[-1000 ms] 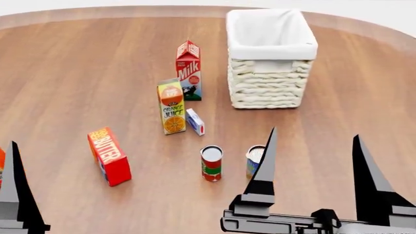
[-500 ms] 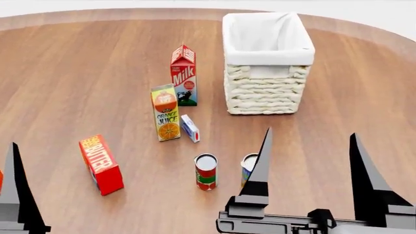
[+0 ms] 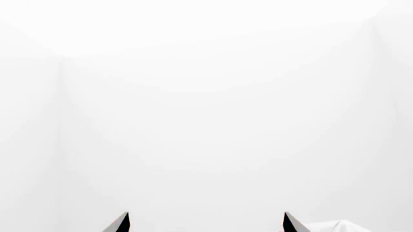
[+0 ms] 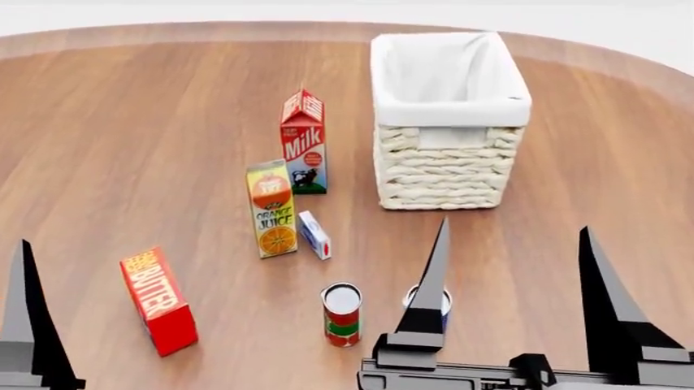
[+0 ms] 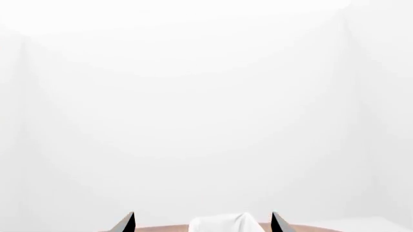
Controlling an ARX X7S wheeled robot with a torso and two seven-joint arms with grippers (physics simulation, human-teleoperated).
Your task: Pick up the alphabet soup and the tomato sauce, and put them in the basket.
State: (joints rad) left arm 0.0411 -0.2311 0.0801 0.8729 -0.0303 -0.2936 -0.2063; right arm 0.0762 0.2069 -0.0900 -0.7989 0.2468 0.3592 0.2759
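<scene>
Cans near me, basket far right on my bench.
I see tomato sauce (image 4: 341, 314) left of alphabet soup (image 4: 444, 302); basket (image 4: 447, 166) stands behind them.

- Wooden tabletop (image 4: 141, 122)
- Far right: basket (image 4: 447, 166)
- Centre: milk carton (image 4: 305, 142), juice carton (image 4: 271, 210), small box (image 4: 314, 235)
- Near: butter box (image 4: 158, 301), tomato sauce (image 4: 341, 315), alphabet soup (image 4: 444, 302)

Right gripper (image 4: 512, 248) jaws spread wide, left gripper (image 3: 205, 223) jaws apart

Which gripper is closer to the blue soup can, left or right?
Right. The right gripper has one finger just before the soup can; the left gripper is at the far left edge.
</scene>
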